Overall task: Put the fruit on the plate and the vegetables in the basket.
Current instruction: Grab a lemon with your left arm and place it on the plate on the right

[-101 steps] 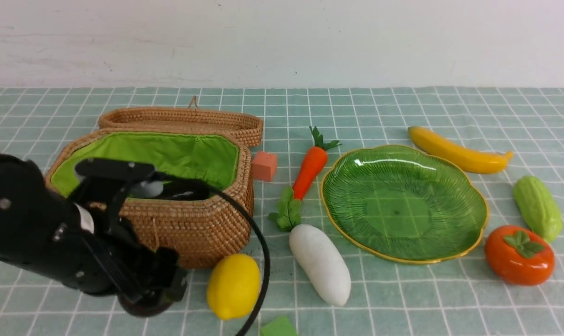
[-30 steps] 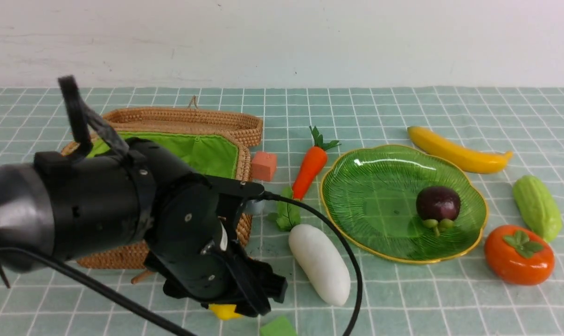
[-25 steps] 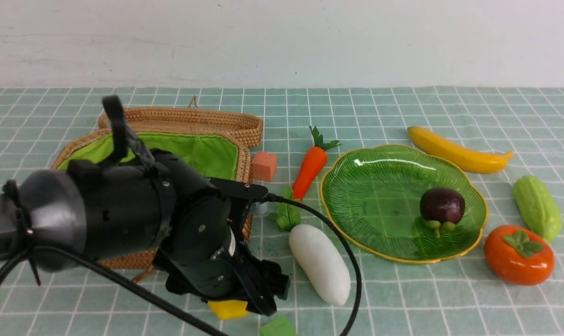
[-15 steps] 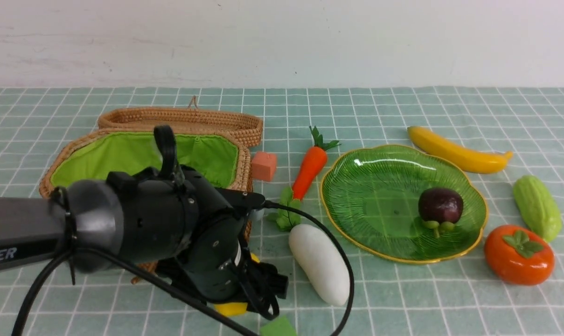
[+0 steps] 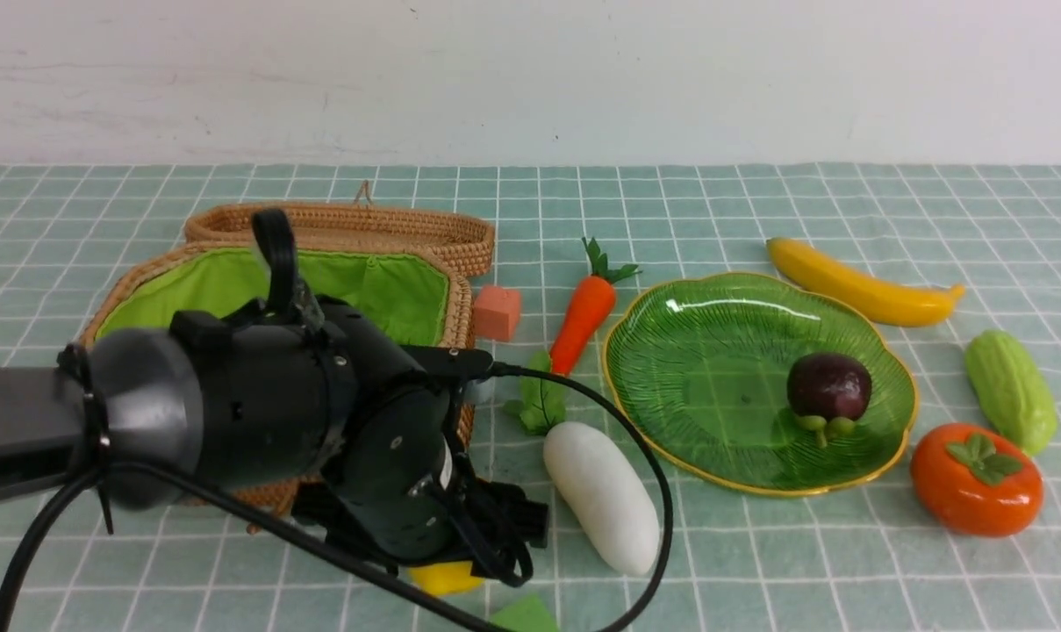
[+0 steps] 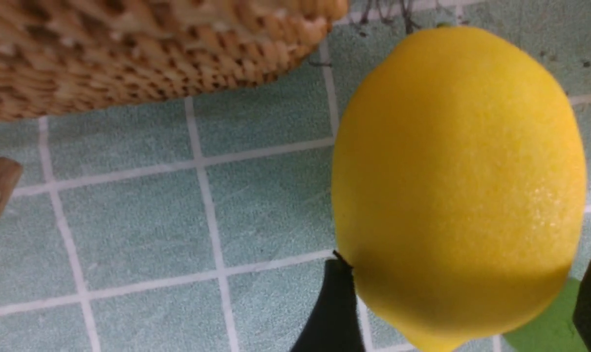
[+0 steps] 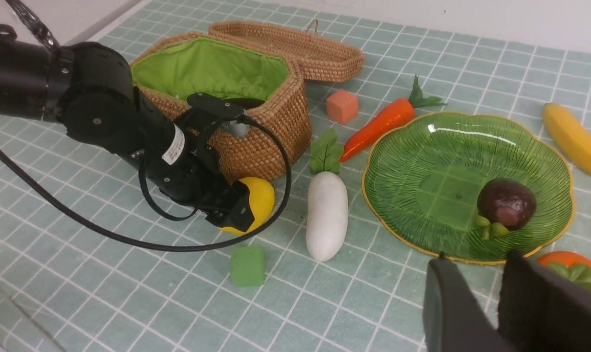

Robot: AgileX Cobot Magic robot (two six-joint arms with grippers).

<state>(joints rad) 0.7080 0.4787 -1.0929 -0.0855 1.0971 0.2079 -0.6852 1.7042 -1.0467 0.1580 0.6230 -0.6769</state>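
Left pincer [image 6: 466,266]: jaws spread wide and astride the lemon [image 6: 456,181], one black finger [image 6: 332,308] at its edge and the other on its far side; not clenched. Lemon sits on the checked cloth [image 5: 758,562] right under this pincer. Wicker basket [image 5: 363,250] stands just behind the pincer, uncovered, green lining showing; the arm hides most of its front wall. Lid [image 5: 354,224] lies behind the basket, touching it. Green cube [image 7: 247,265] is just beside the pincer on the side away from the basket, apart from the lemon. Radish [image 5: 602,496] lies near the pincer to its right, on the cloth. Carrot [image 5: 585,312] and pink cube [image 5: 498,312] lie beyond the radish, further back. Plate [image 5: 714,351] is well to the pincer's right, past the radish, with only the mangosteen [image 5: 828,386] on it. Right pincer [image 7: 476,258]: fingers stand a narrow gap apart with nothing between them; it hangs high up, well short of the plate, with the mangosteen well ahead and below. Persimmon [image 5: 976,478] lies well away from this pincer, ahead and below, off the plate. Gourd [image 5: 1011,391] and banana [image 5: 859,285] lie further from it, on the cloth beyond the plate.
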